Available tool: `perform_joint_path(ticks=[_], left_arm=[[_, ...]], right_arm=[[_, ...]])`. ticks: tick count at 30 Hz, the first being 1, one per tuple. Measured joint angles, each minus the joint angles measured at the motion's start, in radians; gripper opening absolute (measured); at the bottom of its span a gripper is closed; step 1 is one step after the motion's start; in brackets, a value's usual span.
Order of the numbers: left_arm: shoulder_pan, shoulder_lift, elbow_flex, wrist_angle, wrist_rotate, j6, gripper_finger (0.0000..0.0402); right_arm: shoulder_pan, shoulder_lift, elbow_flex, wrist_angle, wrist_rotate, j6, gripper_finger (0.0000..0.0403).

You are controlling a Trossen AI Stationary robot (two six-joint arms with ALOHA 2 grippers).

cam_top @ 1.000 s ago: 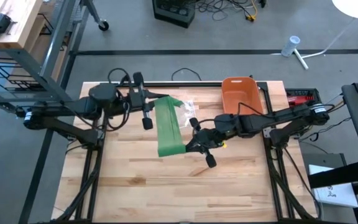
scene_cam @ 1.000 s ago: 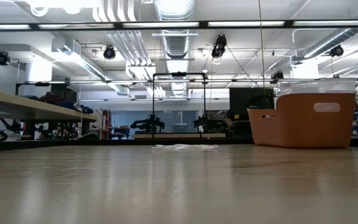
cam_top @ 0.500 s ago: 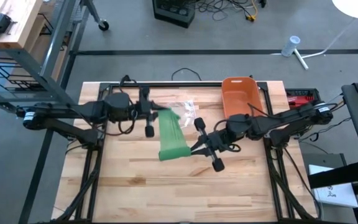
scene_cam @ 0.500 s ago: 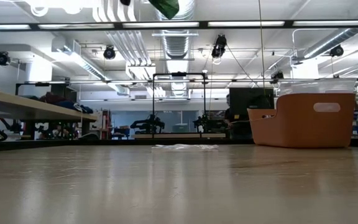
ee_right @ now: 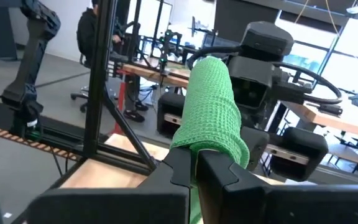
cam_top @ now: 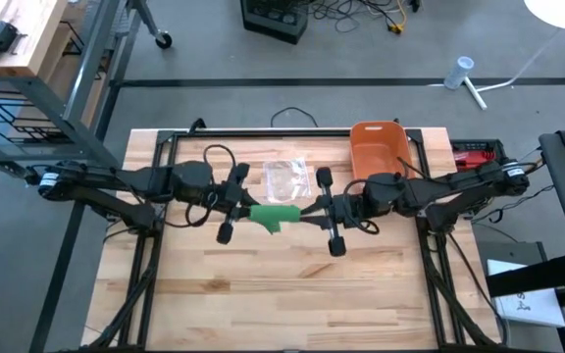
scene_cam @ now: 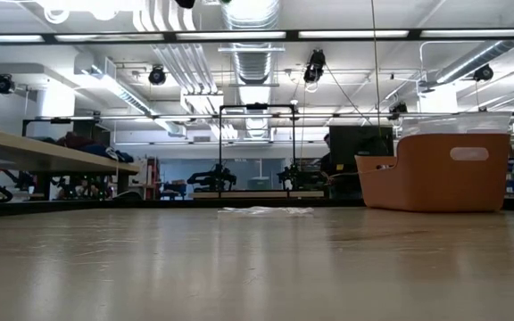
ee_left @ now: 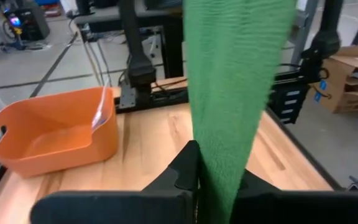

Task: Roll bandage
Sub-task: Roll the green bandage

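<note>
The green bandage (cam_top: 275,216) hangs above the middle of the table as a short band between my two grippers. My left gripper (cam_top: 245,206) is shut on its left end and my right gripper (cam_top: 310,210) is shut on its right end. The grippers face each other. In the left wrist view the bandage (ee_left: 232,81) runs straight away from the fingers. In the right wrist view the bandage (ee_right: 211,109) folds over in a hump, with my left gripper's body behind it. The low view shows neither gripper nor bandage. My left gripper pinches one end of the bandage (ee_left: 215,177) between its two fingers (ee_left: 182,174), coming about level from the table's left. The cloth leaves the fingers as a flat band, clear of the table. My right gripper pinches the other end (ee_right: 199,144) between its two fingers (ee_right: 222,171), level, from the table's right. The cloth is bunched and folded over just past the fingertips and is lifted clear of the table.
An orange bin (cam_top: 379,147) stands at the table's far right, also in the low view (scene_cam: 435,174). A clear plastic wrapper (cam_top: 284,178) lies flat at the far middle, just beyond the grippers. The near half of the wooden table (cam_top: 282,294) is bare.
My left gripper has come down and toward the near edge while turning. My right gripper has gone toward the far edge and risen a little. The bandage, earlier a long strip spread from far to near, now shows as a short band running left to right between them.
</note>
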Motion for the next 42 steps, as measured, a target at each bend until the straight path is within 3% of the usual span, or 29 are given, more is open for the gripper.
perform_joint_path(ticks=[7, 15, 21, 26, 30, 36, 40, 42], left_arm=[[-0.025, 0.000, 0.000, 0.043, 0.005, 0.002, 0.0055], [-0.026, -0.006, 0.024, 0.005, -0.012, 0.028, 0.0164], [-0.027, -0.020, 0.099, -0.169, -0.088, 0.061, 0.0235], [-0.027, -0.022, 0.183, -0.342, -0.090, 0.069, 0.0278], [-0.027, -0.026, 0.262, -0.473, -0.090, 0.057, 0.0297], [-0.027, -0.029, 0.243, -0.471, -0.090, 0.037, 0.0303], [-0.027, -0.020, 0.145, -0.338, -0.088, 0.028, 0.0293], [-0.026, -0.016, 0.072, -0.191, -0.072, 0.007, 0.0288]], right_arm=[[-0.010, 0.003, 0.000, 0.004, 0.036, 0.000, 0.0000], [-0.010, 0.003, 0.000, 0.000, 0.056, 0.001, 0.0000], [-0.010, 0.003, 0.000, -0.007, 0.056, 0.004, 0.0000], [-0.010, 0.003, 0.001, -0.027, 0.048, 0.004, 0.0000], [-0.010, -0.005, 0.002, -0.121, 0.016, 0.008, 0.0000], [-0.010, -0.042, 0.001, -0.278, -0.003, 0.108, 0.0000], [-0.010, -0.074, 0.001, -0.366, -0.004, 0.207, 0.0000], [-0.010, -0.093, 0.002, -0.414, -0.002, 0.245, 0.0000]])
